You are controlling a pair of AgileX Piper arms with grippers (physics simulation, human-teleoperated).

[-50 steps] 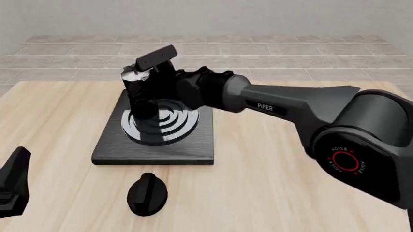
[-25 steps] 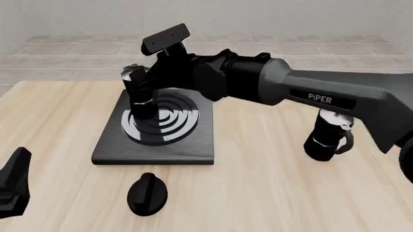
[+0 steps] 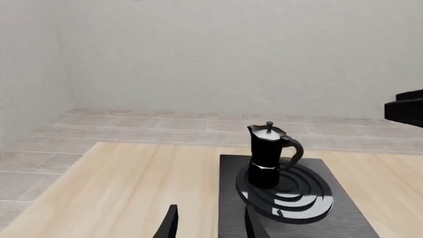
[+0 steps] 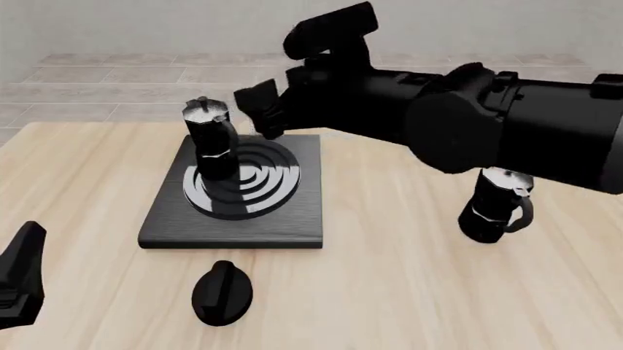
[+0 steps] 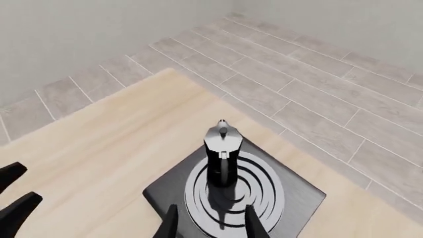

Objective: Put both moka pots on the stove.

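Observation:
One moka pot [image 4: 211, 142] stands upright on the left part of the burner rings of the stove [image 4: 233, 222]. It also shows in the left wrist view as the moka pot [image 3: 268, 156] on the stove [image 3: 228, 173], and from above as the moka pot [image 5: 221, 154] on the stove [image 5: 300, 198]. The second moka pot [image 4: 494, 206] stands on the table to the right, partly behind my right arm. My right gripper [image 4: 255, 109] hangs open just right of and above the stove pot, holding nothing. My left gripper [image 4: 20, 281] rests open at the near left edge.
A black teardrop knob [image 4: 223, 292] lies on the table in front of the stove. My right arm [image 4: 486, 124] spans the right half of the front view above the table. Beyond the far table edge is tiled floor and a wall.
My right gripper has let go of the pot on the stove and pulled up and to the right. The arm's shift uncovered the second pot. The left arm has not moved.

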